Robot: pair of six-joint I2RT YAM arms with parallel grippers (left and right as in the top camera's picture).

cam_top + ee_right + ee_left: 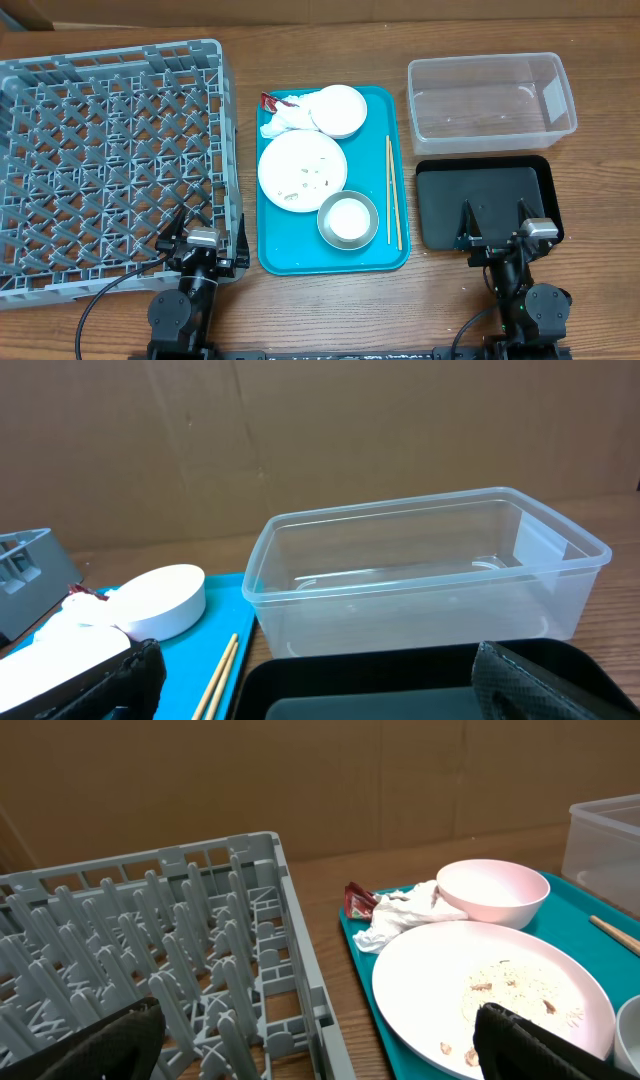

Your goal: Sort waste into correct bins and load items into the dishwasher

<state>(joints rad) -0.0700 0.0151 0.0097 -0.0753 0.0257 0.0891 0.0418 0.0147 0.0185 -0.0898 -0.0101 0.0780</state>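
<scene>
My left gripper (203,228) and right gripper (497,216) rest spread, empty, flanking the teal tray (372,160), apparently so its plate (302,170) and napkin (283,120) sit within reach.

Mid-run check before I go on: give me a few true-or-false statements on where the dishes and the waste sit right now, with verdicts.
1. The dish rack holds no dishes. True.
2. The chopsticks lie in the clear tub. False: they lie on the teal tray, along its right side.
3. The white cup sits inside the grey bowl. True.
4. The napkin is in the black tray. False: it is on the teal tray, beside the pink-white bowl.
5. The plate carries food scraps. True.
</scene>
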